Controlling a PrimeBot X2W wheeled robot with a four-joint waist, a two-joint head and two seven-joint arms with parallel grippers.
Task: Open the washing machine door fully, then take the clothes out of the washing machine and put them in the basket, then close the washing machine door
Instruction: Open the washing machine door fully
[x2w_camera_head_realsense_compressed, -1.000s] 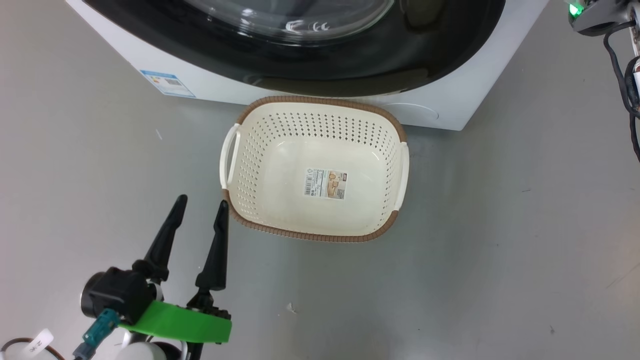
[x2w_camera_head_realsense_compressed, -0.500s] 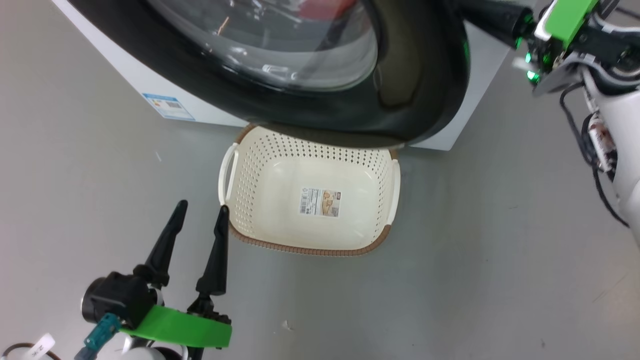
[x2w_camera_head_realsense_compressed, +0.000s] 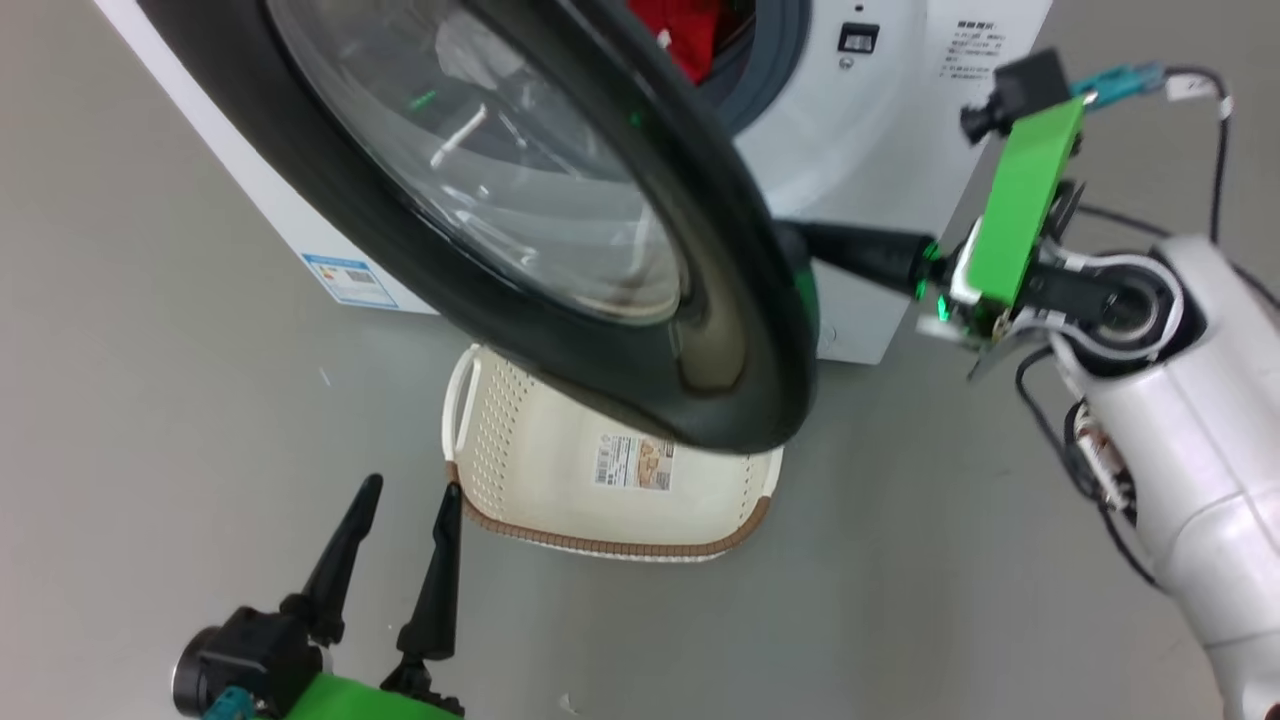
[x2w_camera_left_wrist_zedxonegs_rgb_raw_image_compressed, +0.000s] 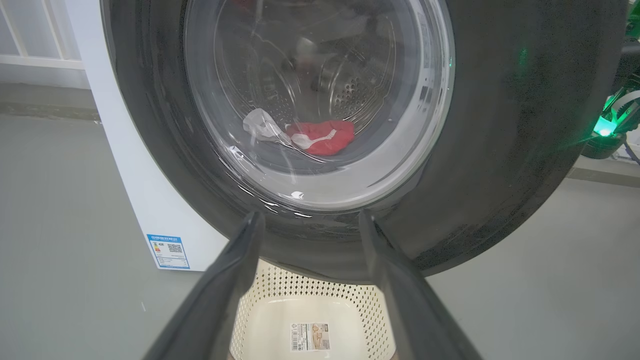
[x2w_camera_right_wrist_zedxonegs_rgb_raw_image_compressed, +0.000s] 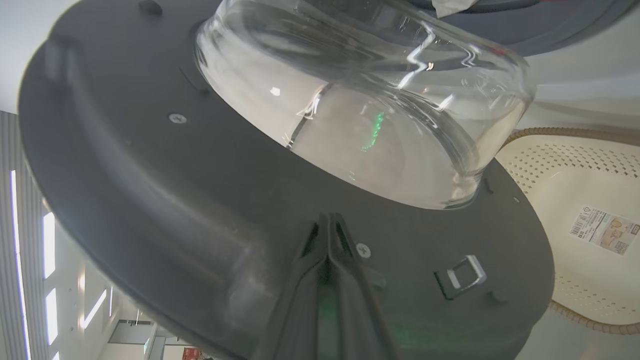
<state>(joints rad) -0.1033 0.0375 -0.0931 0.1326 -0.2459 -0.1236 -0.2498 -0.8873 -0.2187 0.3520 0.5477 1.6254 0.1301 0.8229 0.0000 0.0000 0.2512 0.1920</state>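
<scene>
I am in the first step: opening the washing machine door (x2w_camera_head_realsense_compressed: 735, 310). The door is partly open, swung out from the washing machine (x2w_camera_head_realsense_compressed: 880, 130) toward my left. Its lower black rim hangs over the basket (x2w_camera_head_realsense_compressed: 600, 541), which stands on the floor (x2w_camera_head_realsense_compressed: 150, 400) just in front of the machine.

My right tool (x2w_camera_right_wrist_zedxonegs_rgb_raw_image_compressed: 327, 220) is closed, both fingers pressed together, and it holds nothing. Its tip seems to lie against the dark inner face of the door, below the glass bowl and near the metal latch (x2w_camera_right_wrist_zedxonegs_rgb_raw_image_compressed: 462, 272). So I judge that I am pushing the door from its inner side, not pulling it. My left tool (x2w_camera_head_realsense_compressed: 412, 487) is wide open and empty, low beside the near left corner of the basket and apart from the door.

The clothes (x2w_camera_left_wrist_zedxonegs_rgb_raw_image_compressed: 320, 137) are inside the machine, red with a white piece beside them, seen through the glass. The basket is empty.

The next move, I think, is to push the door more to the left until it is fully open. The tip must follow the arc of the door and not slide onto the glass or into the latch. Only then is the opening free enough for reaching the clothes
</scene>
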